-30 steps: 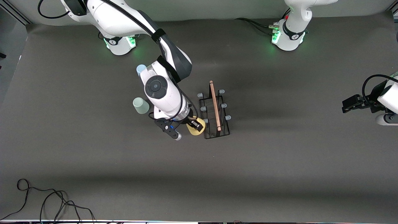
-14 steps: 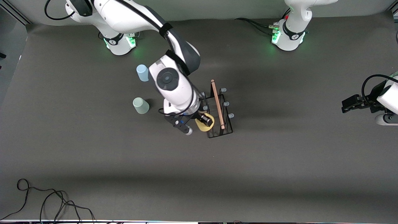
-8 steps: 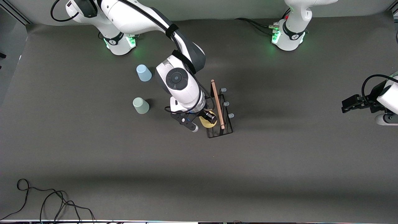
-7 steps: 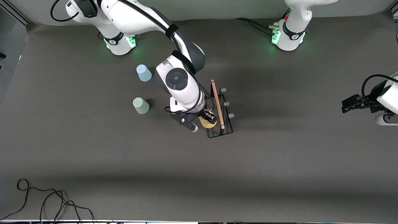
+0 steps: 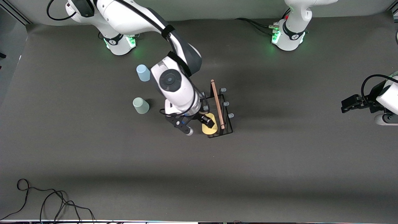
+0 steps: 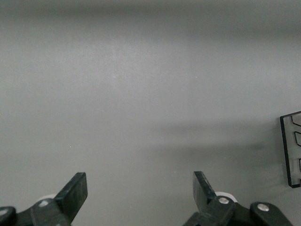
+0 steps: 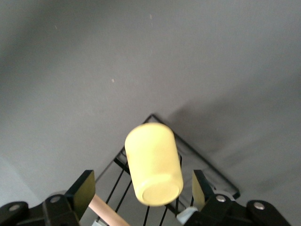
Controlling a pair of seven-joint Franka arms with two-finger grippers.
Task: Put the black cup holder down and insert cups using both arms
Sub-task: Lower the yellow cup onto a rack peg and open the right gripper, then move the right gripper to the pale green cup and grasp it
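The black cup holder (image 5: 224, 109) stands mid-table, its wooden handle (image 5: 217, 104) on top. A yellow cup (image 5: 209, 128) sits upside down on the prong nearest the front camera, on the side toward the right arm's end. My right gripper (image 5: 203, 120) hovers over it; in the right wrist view its fingers (image 7: 85, 184) stand open on either side of the yellow cup (image 7: 154, 162) without touching it. A light blue cup (image 5: 143, 72) and a grey-green cup (image 5: 141, 105) stand upside down toward the right arm's end. My left gripper (image 5: 351, 104) waits open, at the left arm's end of the table.
A black cable (image 5: 46, 199) lies coiled at the table's corner nearest the front camera, at the right arm's end. The left wrist view shows bare grey mat and one end of the cup holder (image 6: 291, 150).
My right gripper carried the yellow cup onto the holder's prong, then opened and let go. The hand has since drawn back slightly. The left arm has not moved.
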